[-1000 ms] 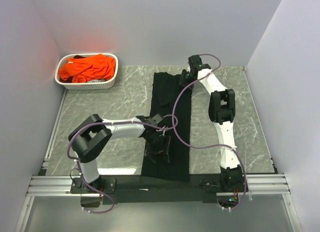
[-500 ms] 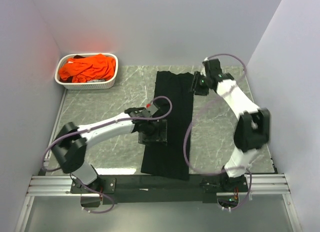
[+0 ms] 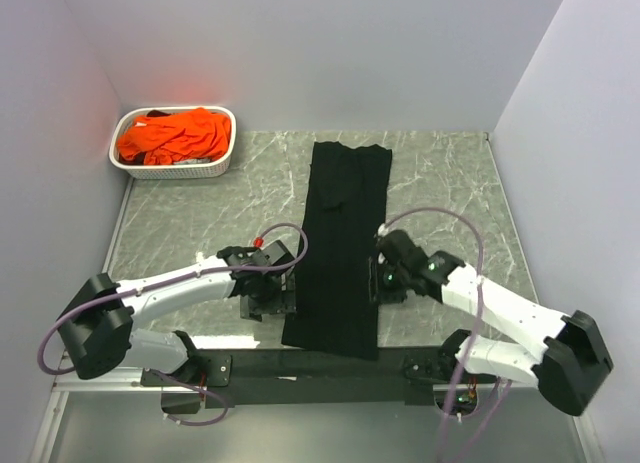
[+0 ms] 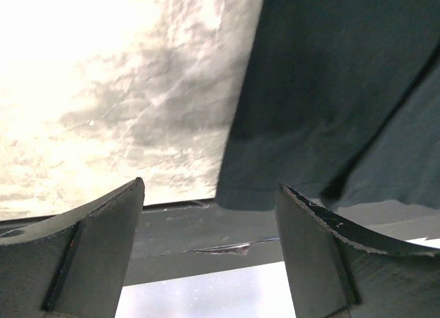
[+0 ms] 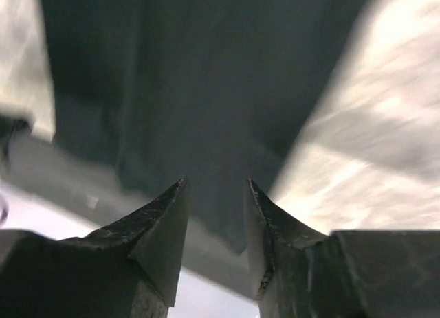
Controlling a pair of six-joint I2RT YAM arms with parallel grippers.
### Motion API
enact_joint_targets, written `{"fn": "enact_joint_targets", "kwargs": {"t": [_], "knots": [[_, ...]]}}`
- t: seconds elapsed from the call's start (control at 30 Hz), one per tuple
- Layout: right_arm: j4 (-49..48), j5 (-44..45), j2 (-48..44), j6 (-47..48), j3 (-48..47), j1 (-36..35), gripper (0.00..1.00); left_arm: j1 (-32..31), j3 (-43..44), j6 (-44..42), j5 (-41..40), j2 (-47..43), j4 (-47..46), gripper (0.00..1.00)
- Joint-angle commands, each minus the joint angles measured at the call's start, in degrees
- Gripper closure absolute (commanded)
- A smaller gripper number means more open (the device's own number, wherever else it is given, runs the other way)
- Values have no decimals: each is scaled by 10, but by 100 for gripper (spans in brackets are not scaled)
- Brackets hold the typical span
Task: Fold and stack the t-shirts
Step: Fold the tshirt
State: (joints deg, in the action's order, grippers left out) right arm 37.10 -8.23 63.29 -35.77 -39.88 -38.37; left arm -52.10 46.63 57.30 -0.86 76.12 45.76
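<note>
Black tee lies as a long narrow strip down the middle of the counter, its far end flat near the back wall and its near hem reaching onto the dark front rail. Within the last second both sets of jaws have moved. The right jaws, which were at the strip's far end, have swung back to the strip's right edge near the front. The left jaws have slid off the cloth and sit just beside its left edge. The left jaws stand wide with nothing between them. The right jaws stand narrow and also empty, with cloth below them. This suggests the lengthwise folds are done and the pair is lining up on the near end for a cross fold, probably carrying the hem toward the far end. Orange tees wait in the basket at the far left.
</note>
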Motion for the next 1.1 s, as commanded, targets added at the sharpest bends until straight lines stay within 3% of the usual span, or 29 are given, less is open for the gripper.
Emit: {"fn": "enact_joint_targets", "kwargs": {"t": [0.0, 0.2, 0.43, 0.63, 0.77, 0.9, 1.07], "knots": [[-24, -12, -46, -79, 27, -71, 56, -8, -18, 24, 2, -33, -10, 18], [-61, -10, 17, -105, 42, -158, 62, -13, -30, 27, 11, -26, -21, 18], [-43, 6, 92, -122, 52, -185, 64, -19, -34, 37, 10, -22, -15, 18], [27, 52, 62, -152, 84, -185, 65, -27, -40, 41, 22, -18, -22, 18], [62, 58, -32, -189, 82, -187, 64, -39, -35, 43, 30, -13, -21, 18], [97, 70, -88, -221, 88, -185, 55, -46, -30, 42, 38, -4, -23, 18], [36, 19, -100, -248, 135, -186, 49, -54, -31, 40, 47, 13, -41, 19]]}}
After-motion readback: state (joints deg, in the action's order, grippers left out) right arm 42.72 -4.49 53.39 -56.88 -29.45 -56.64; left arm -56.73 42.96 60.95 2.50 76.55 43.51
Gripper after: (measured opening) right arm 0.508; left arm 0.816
